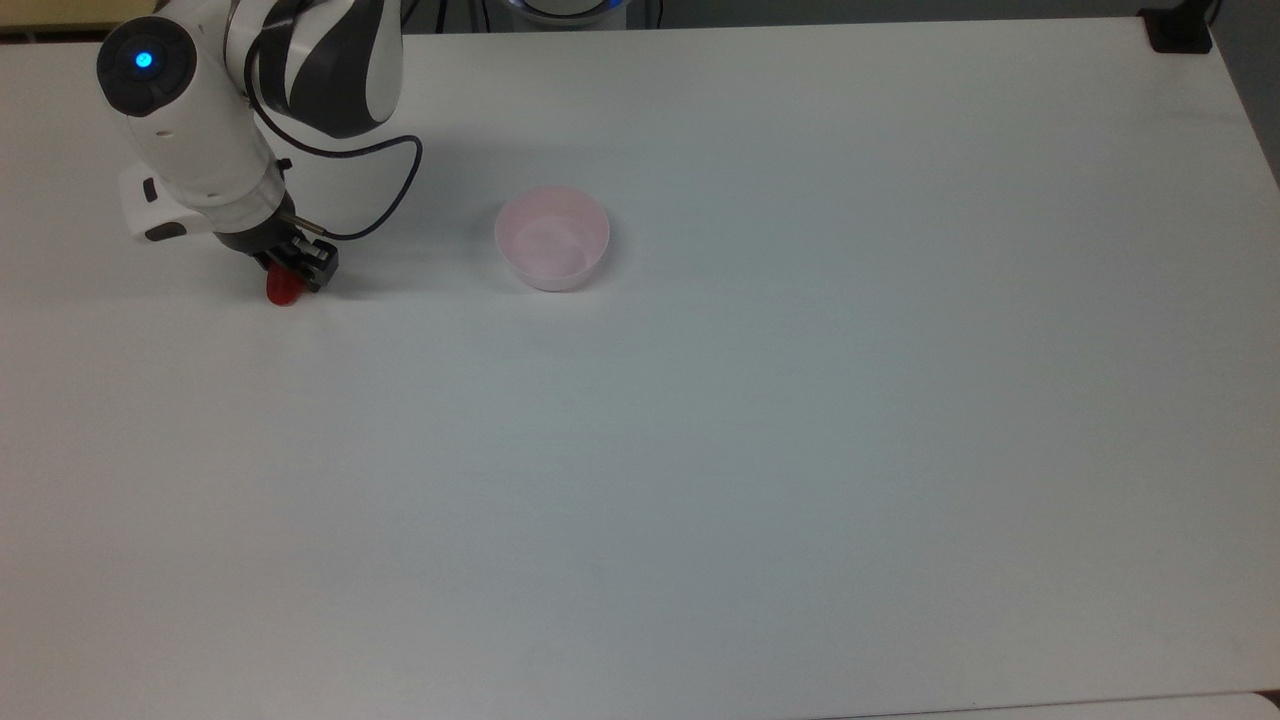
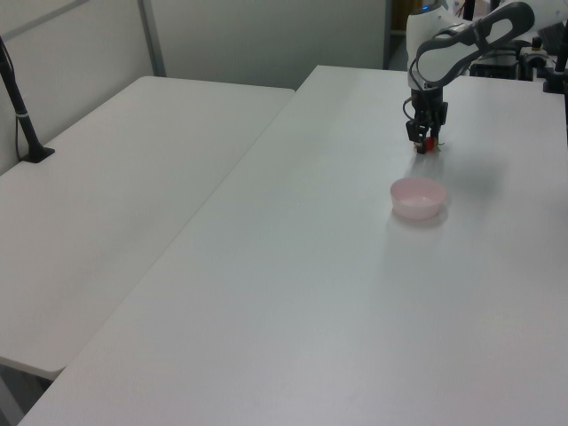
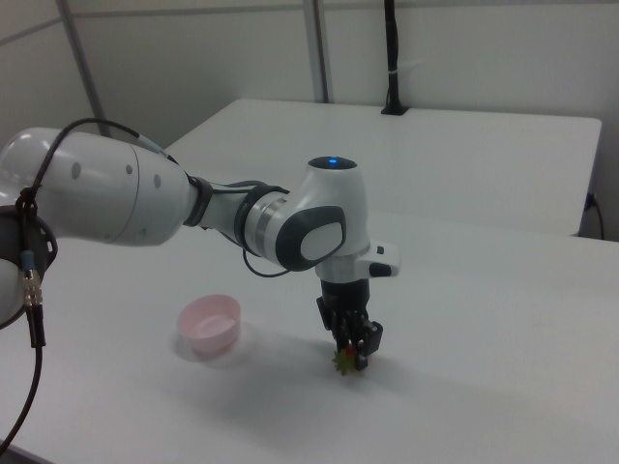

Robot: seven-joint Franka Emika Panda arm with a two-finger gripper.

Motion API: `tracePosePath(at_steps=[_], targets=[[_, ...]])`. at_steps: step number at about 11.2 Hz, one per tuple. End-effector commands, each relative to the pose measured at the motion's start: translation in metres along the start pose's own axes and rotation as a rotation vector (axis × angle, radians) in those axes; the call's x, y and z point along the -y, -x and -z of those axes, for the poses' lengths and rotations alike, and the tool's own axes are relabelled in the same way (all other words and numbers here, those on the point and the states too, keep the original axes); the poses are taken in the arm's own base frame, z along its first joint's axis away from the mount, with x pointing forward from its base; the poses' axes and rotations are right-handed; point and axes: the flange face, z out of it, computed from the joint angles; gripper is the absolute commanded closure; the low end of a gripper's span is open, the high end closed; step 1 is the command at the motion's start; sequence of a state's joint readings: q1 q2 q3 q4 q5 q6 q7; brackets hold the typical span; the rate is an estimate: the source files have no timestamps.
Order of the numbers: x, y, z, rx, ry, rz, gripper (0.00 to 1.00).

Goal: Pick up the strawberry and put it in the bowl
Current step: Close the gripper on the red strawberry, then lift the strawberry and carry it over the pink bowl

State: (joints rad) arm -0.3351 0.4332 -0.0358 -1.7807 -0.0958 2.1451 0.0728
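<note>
On the top view's left, I see my gripper [image 1: 295, 272] down over the strawberry [image 1: 283, 293] on the table [image 1: 760, 420]; I cannot tell whether it grips the fruit. If the grip sits near the leafy cap, it may squirt out on lifting. To the top view's right, the bowl [image 1: 552, 237] waits, well apart; a careless release could tip it.
</note>
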Motion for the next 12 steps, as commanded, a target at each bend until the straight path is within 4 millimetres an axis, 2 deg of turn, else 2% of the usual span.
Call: tracePosePath(at_steps=[1, 3, 4, 6, 8, 10, 12], targets=[[0.007, -0.005, 0.019, -0.042, 0.002, 0.025, 0.65], [0.036, 0.005, 0.05, -0.063, -0.01, 0.075, 0.65], [0.046, 0.015, 0.063, -0.034, -0.005, 0.11, 0.65], [0.087, 0.054, 0.082, -0.021, 0.002, 0.219, 0.65], [0.129, 0.106, 0.099, -0.026, 0.013, 0.302, 0.65], [0.179, 0.144, 0.096, -0.01, 0.025, 0.364, 0.64], [0.208, 0.16, 0.086, 0.006, 0.036, 0.359, 0.61]])
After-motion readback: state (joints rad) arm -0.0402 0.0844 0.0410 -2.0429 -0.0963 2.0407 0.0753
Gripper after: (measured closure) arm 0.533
